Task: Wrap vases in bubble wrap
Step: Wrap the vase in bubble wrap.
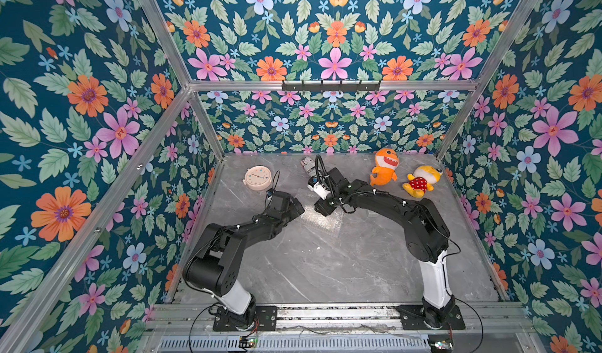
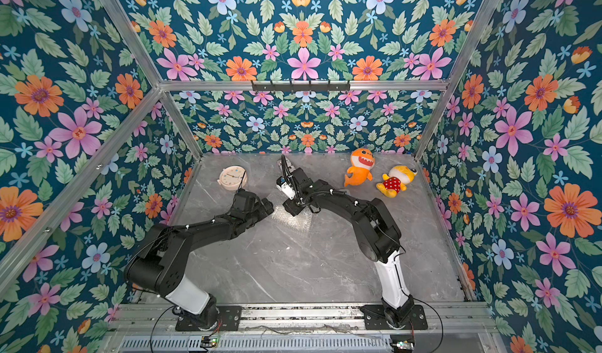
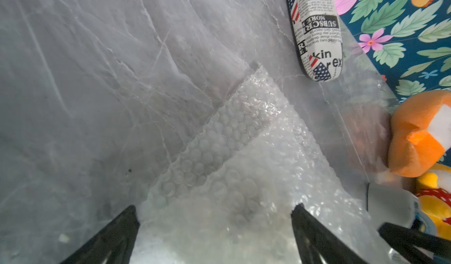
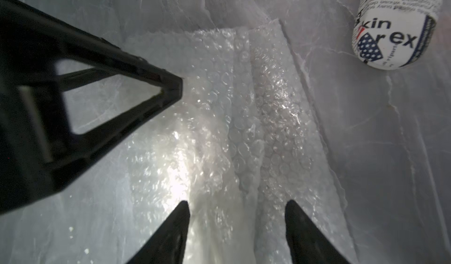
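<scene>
Short of the printed cylinder (image 3: 317, 31): folded bubble wrap (image 4: 244, 116) on the worktop (image 3: 97, 80).
Left end effector (image 3: 214, 210) gapes wide, right end effector (image 4: 238, 206) parted, both empty over the wrap's near end; its long axis runs on toward the cylinder. Vase probably that cylinder, not inside.

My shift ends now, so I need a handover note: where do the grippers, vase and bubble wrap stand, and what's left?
Left gripper: jaws open, straddling the bubble wrap, gripping nothing.
Right gripper: jaws open over the same wrap.
Vase: likely the printed cylinder, lying on the worktop beyond the wrap.
Done: wrap lies folded over in layers.
To do: probably check the loose edge and ends; none looks secured.
</scene>
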